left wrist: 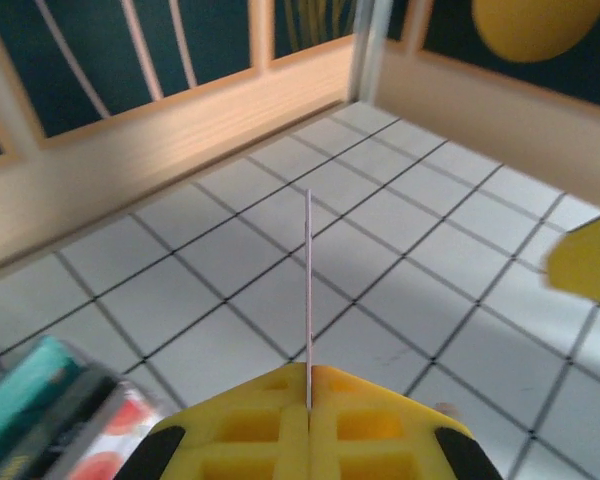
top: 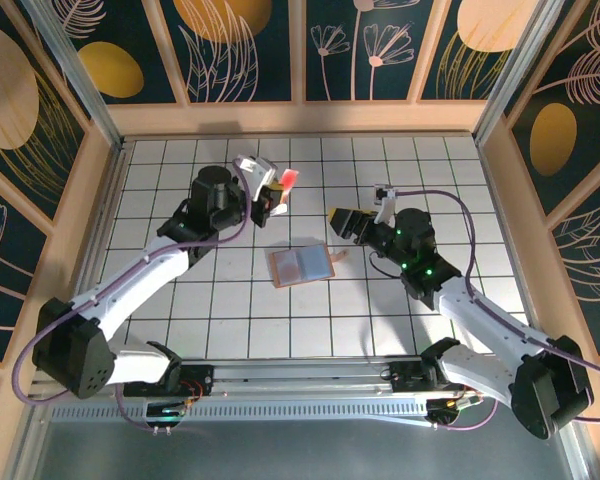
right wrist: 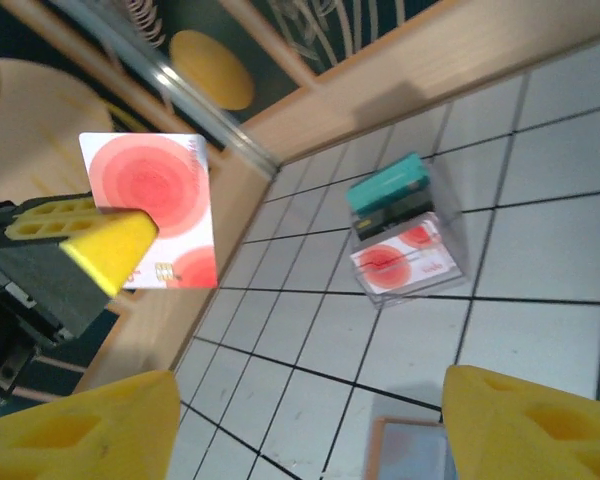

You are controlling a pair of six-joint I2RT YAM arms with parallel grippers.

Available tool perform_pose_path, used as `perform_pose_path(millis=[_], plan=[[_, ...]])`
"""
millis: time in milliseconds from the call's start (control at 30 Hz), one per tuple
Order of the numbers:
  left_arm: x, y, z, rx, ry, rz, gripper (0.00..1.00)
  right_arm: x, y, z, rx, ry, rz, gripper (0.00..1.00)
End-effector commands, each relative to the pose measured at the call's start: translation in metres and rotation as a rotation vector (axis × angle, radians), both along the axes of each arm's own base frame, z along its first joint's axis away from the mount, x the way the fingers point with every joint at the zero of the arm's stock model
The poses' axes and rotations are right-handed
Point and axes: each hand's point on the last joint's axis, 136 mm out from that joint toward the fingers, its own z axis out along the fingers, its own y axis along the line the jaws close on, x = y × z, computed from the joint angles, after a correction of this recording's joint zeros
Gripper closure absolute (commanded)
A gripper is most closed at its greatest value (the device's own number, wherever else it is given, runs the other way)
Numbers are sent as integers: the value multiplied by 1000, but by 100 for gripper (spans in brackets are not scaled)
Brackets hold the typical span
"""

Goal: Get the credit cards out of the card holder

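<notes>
The card holder (top: 302, 264) lies open on the tiled floor, grey-blue inside with a tan border; its corner also shows in the right wrist view (right wrist: 412, 452). My left gripper (top: 276, 192) is raised behind it, shut on a white credit card with red circles (top: 290, 179). That card shows edge-on between the yellow fingers (left wrist: 308, 280) and flat-on in the right wrist view (right wrist: 152, 210). My right gripper (top: 340, 221) hovers just right of the holder, open, with nothing between its fingers (right wrist: 310, 440).
A small clear box (right wrist: 405, 240) with teal and red contents stands on the tiles beyond the holder, also at the lower left of the left wrist view (left wrist: 50, 410). Wooden walls (top: 300, 118) close in the floor on three sides.
</notes>
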Motion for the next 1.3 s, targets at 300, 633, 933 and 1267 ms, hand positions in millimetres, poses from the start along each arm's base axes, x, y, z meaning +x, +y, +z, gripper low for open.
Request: perform_pose_path(millis=[300, 633, 933, 1267], plan=[[52, 32, -34, 340, -40, -81, 100, 18, -43, -16, -181, 80, -258, 8], [92, 54, -95, 561, 81, -75, 100, 25, -54, -27, -233, 134, -331, 7], [106, 54, -139, 646, 154, -139, 100, 27, -59, -34, -258, 163, -360, 7], [110, 46, -155, 681, 144, -224, 100, 32, -55, -34, -260, 170, -356, 7]])
